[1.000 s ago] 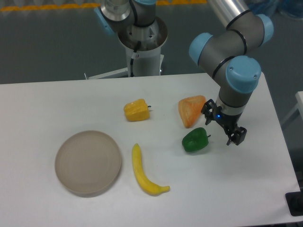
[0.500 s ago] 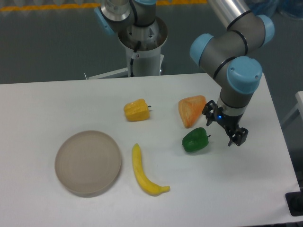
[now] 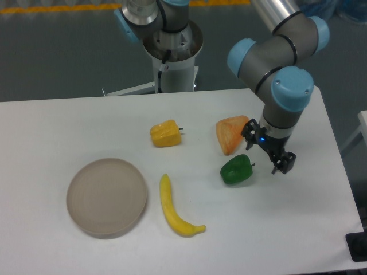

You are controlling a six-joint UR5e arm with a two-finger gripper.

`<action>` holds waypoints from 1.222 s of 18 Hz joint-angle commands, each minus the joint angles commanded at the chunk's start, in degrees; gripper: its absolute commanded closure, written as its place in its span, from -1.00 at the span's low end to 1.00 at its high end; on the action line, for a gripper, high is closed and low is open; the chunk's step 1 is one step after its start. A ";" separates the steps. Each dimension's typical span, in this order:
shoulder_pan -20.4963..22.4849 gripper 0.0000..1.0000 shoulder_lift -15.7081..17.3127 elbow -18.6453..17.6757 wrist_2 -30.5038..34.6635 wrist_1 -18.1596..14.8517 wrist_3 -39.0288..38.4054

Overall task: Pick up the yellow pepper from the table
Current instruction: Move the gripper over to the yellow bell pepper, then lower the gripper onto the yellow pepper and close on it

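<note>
1. The large flat white tabletop with rounded corners (image 3: 69, 126) carries five items.
2. The small blocky yellow-orange bell pepper with a short dark stem (image 3: 166, 133) lies on its side near the middle of the tabletop, toward the far edge, stem pointing right. Nothing touches it.
3. The black two-finger gripper (image 3: 267, 150) on the grey arm with pale blue joint caps hangs over the right part of the tabletop, well apart from the yellow pepper. Its fingers are spread wide and grip nothing.
4. The pale orange wedge-shaped piece (image 3: 231, 134) lies just to the left of the gripper.
5. The glossy green bell pepper (image 3: 236, 170) sits just in front of the wedge, below and left of the gripper.
6. The long yellow banana (image 3: 174, 207) lies near the front, its stem end pointing right.
7. The round beige shallow plate (image 3: 106, 196) sits left of the banana, apart from it.
</note>
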 joint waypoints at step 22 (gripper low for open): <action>-11.78 -1.00 12.85 -24.62 -1.23 4.56 -0.17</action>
